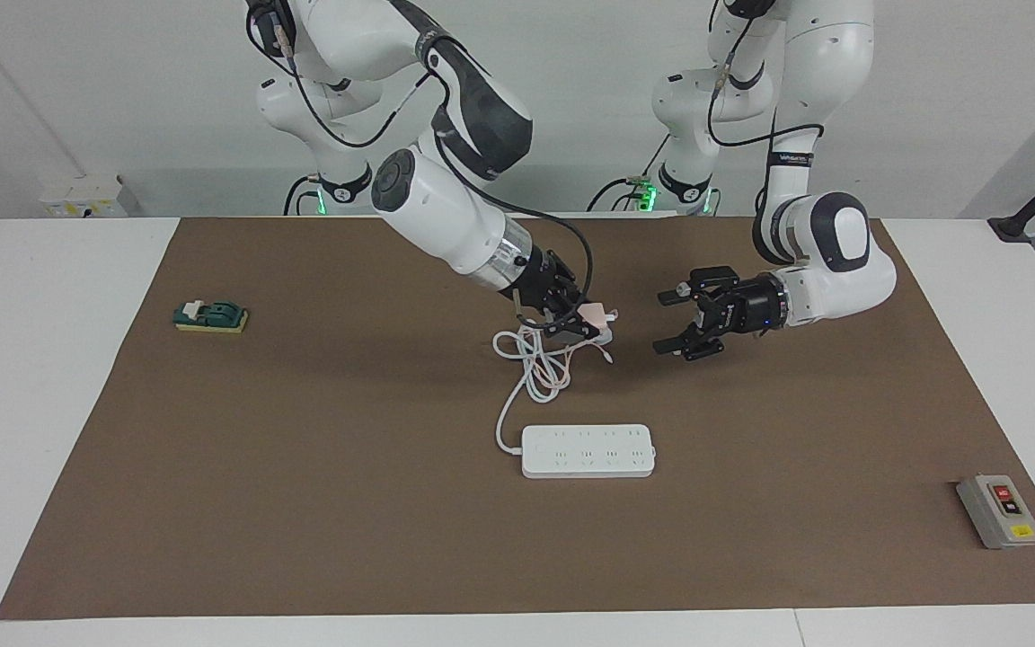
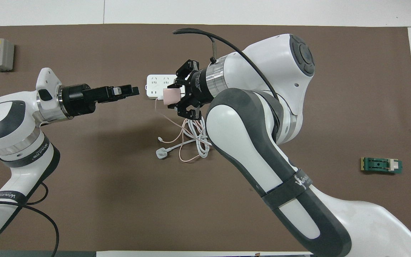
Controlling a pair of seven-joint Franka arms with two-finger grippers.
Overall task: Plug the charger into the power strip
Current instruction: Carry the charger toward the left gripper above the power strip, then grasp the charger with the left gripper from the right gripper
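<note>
- Facing view, item one: green block (image 1: 211,316), resting on the brown mat (image 1: 302,503) toward the right arm's end of the table; no part in the task.
- Right gripper (image 1: 582,323): raised over the cord tangle (image 1: 540,364), fingers clamped on the charger (image 1: 596,315). Pick-up done.
- Charger: pale-pink cube, carried in the air, not yet at any socket. Overhead, its thin pink cable (image 2: 177,125) leaves the face turned toward the left arm's end; prongs are hidden among the fingers, so presumably point back into the gripper. The cube is near-square, with no clear long axis.
- Power strip (image 1: 588,450): flat on the mat, farther from the robots than the tangle, long axis running between the two arms' ends, sockets up, all empty. Insertion remains.
- Left gripper (image 1: 695,321): hovering over bare mat near the charger, fingers spread wide, holding nothing; possibly awaiting a handover.
- Grey button box (image 1: 999,510): untouched.
</note>
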